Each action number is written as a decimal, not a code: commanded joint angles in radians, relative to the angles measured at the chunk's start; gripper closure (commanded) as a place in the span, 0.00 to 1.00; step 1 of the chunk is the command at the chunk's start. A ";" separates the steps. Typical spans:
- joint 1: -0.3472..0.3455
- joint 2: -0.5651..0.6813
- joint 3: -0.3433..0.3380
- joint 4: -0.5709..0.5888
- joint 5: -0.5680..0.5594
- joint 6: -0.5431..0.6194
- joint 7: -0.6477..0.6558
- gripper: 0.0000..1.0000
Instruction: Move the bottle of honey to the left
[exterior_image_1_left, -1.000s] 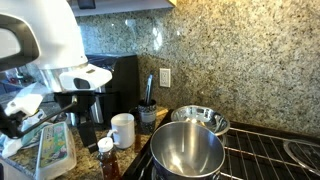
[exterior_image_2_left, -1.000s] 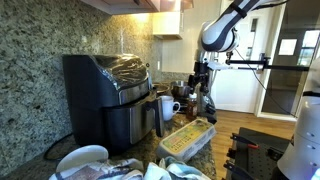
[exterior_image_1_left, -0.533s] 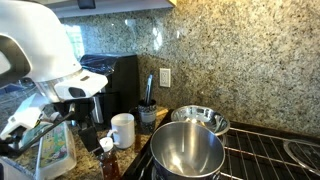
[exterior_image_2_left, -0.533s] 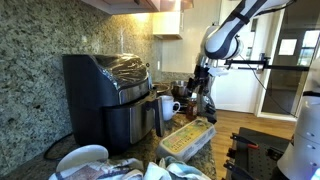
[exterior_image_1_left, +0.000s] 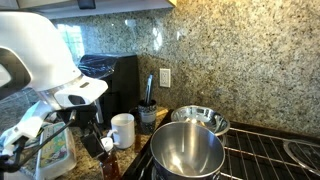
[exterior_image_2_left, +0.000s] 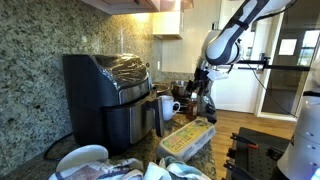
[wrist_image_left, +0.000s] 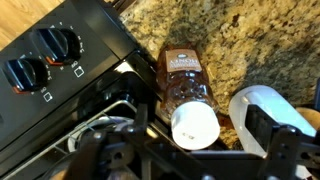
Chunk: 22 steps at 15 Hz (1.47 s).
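Bottle of honey (wrist_image_left: 186, 80) stands upright on the speckled granite counter (wrist_image_left: 235, 35), just beside the glossy white mug (wrist_image_left: 270, 100) and near the black stove front with its round knobs (wrist_image_left: 57, 43). Through the wrist view I look down on its pale round cap, with amber liquid showing through the lumpy, bear-shaped body below. My gripper (wrist_image_left: 195, 150) hangs above it with the jaws spread wide, one finger on each side of the cap, gripping nothing. I judge this is my line-up for a pinch. The mug leaves little room on that side, and a lumpy bottle could tip, so I'd close centred and gently
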 joint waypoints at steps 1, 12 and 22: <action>-0.032 0.029 0.017 -0.018 -0.040 0.076 0.061 0.00; -0.017 0.067 0.017 -0.037 -0.027 0.144 0.060 0.00; -0.029 0.114 0.014 -0.028 -0.048 0.211 0.079 0.00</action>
